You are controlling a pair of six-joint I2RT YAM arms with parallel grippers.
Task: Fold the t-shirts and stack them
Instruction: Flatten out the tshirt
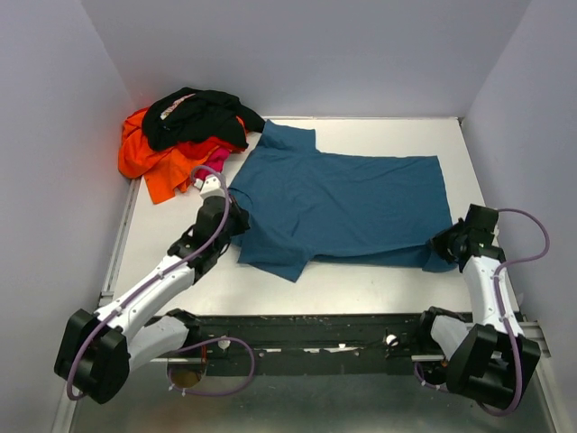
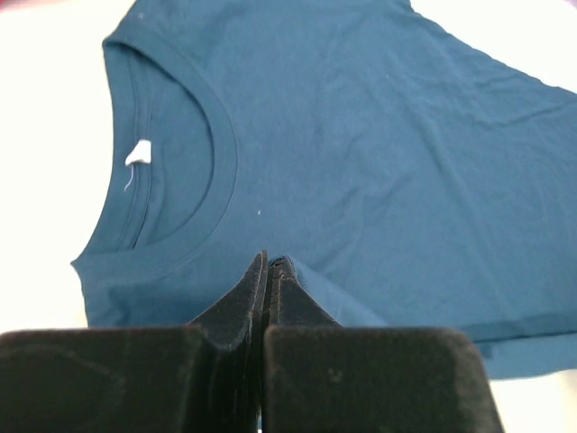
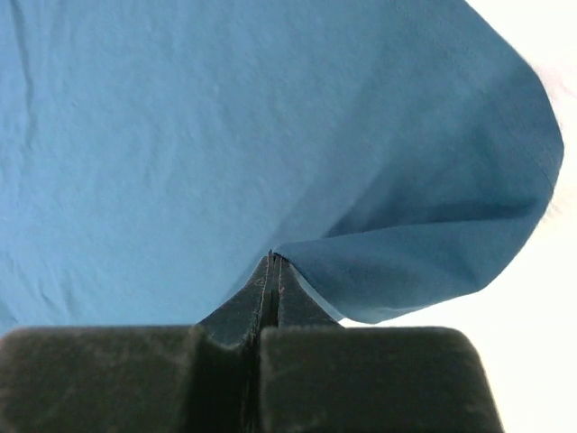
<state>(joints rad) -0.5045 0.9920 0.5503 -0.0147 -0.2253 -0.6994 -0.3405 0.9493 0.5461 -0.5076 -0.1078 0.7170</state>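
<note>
Nearest, the left end effector (image 2: 268, 268) was pinched shut on the teal t-shirt (image 1: 352, 203) at its neck end. The right end effector (image 3: 272, 263) was clamped on a lifted hem corner. The shirt lay spread across the table (image 1: 361, 289) with its near edge lifted. In the far-left corner, the black t-shirt (image 1: 194, 117) sat heaped over the orange t-shirt (image 1: 149, 155) and the magenta t-shirt (image 1: 214, 155).

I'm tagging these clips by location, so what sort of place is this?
Probably a robotics lab test cell: a white table boxed in by plain grey walls, a left arm and right arm bolted at its near edge, and a teal t-shirt spread out beside a heap of others.
</note>
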